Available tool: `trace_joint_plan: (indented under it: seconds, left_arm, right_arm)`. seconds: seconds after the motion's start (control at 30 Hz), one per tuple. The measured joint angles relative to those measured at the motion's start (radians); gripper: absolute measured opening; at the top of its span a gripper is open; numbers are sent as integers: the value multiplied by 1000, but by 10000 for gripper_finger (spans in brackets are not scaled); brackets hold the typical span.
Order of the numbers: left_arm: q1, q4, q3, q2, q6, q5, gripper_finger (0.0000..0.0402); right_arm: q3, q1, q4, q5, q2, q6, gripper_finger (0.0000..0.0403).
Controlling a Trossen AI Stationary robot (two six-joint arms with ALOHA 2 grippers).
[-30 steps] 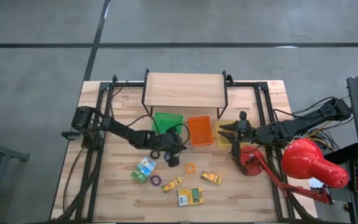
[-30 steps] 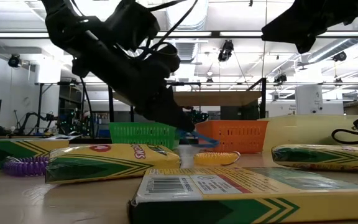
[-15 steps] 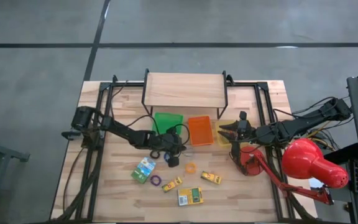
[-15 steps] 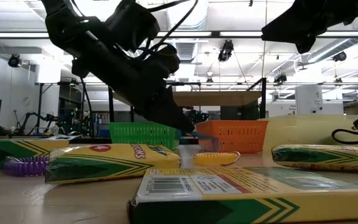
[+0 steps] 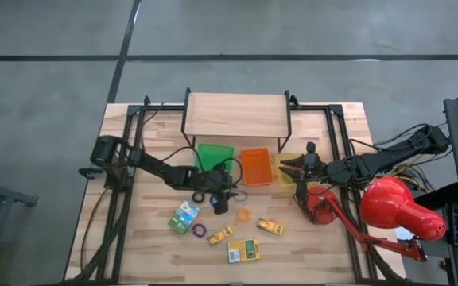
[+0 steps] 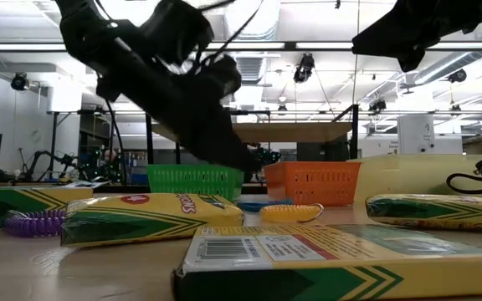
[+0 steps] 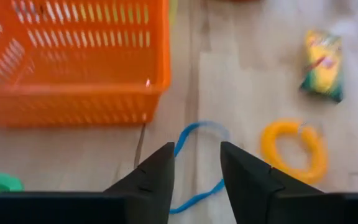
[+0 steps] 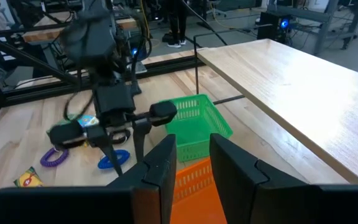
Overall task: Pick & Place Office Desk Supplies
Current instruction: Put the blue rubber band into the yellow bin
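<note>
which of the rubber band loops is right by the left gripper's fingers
The blue loop, lying on the wood just outside the orange tray, directly between the open left gripper fingers. The orange loop lies off to one side, the purple one farther away.

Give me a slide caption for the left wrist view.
Left gripper open above a blue rubber band on the table, beside the orange tray and an orange rubber band.

Bare table lies open at front left — trays and lamp block back and right.
</note>
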Motion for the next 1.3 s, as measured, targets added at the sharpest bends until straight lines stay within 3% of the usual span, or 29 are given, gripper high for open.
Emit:
trace_joint_plan:
  seconds: [0.17, 0.4, 0.6, 1.0, 1.3]
  left_arm:
    - [-1, -57, 0, -126, 14, 14, 141]
    - [-20, -230, -13, -429, 133, 14, 141]
    - [-38, -242, -119, -711, 239, 14, 140]
    - [-40, -456, -346, -1188, 203, 23, 142]
    - [-40, -452, -517, -1479, 196, 33, 142]
  right_arm:
    - [0, 0, 0, 0, 1, 0, 101]
    - [0, 0, 0, 0, 1, 0, 98]
    - [0, 0, 0, 0, 1, 0, 88]
    - [0, 0, 0, 0, 1, 0, 88]
    - [0, 0, 0, 0, 0, 0, 92]
